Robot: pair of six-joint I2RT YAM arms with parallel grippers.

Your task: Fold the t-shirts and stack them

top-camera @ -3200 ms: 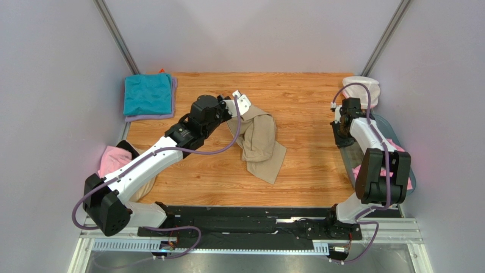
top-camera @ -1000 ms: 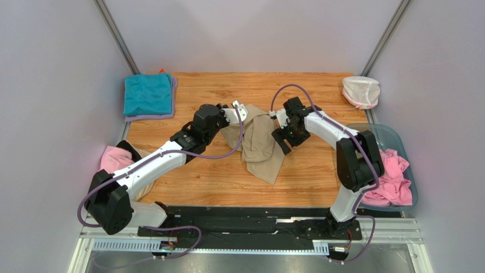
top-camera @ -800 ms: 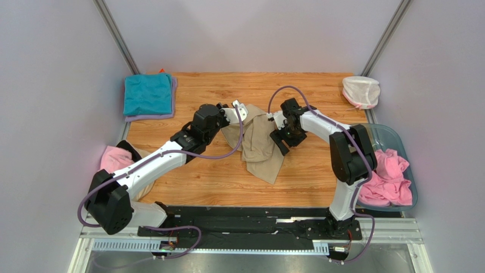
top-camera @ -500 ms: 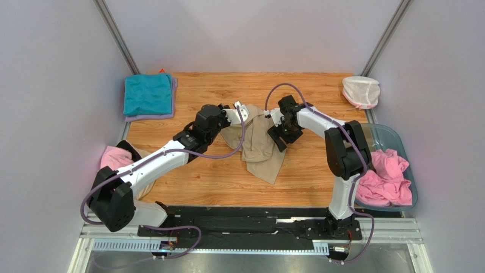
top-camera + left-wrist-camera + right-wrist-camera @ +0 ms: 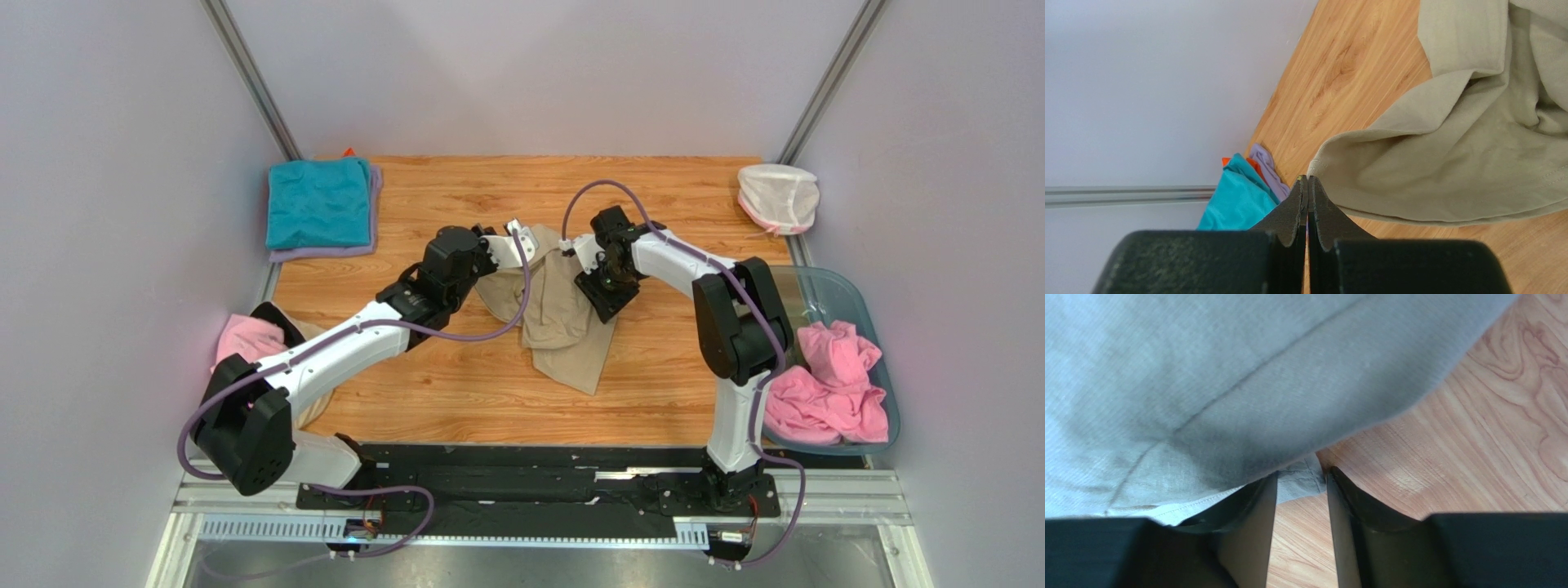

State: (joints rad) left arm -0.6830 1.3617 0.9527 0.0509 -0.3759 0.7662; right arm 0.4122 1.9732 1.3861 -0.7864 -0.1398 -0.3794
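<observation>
Wrist views alone show left gripper [image 5: 1308, 184] jaws clenched on tan shirt [image 5: 1444, 159], right gripper [image 5: 1300, 484] jaws parted astride its hem, newly arrived.

A large tan-beige cotton t-shirt [image 5: 558, 312] lies crumpled in a long bunched heap at the middle of the wooden table [image 5: 675, 368], one hem corner pinched in the left gripper [image 5: 1308, 180]. A teal t-shirt [image 5: 319, 202] sits folded square on a folded lilac t-shirt [image 5: 325, 254] at the far left corner. A pink t-shirt [image 5: 245, 343] is bunched at the table's left edge, and more crumpled pink cloth [image 5: 834, 386] lies off its right edge.
</observation>
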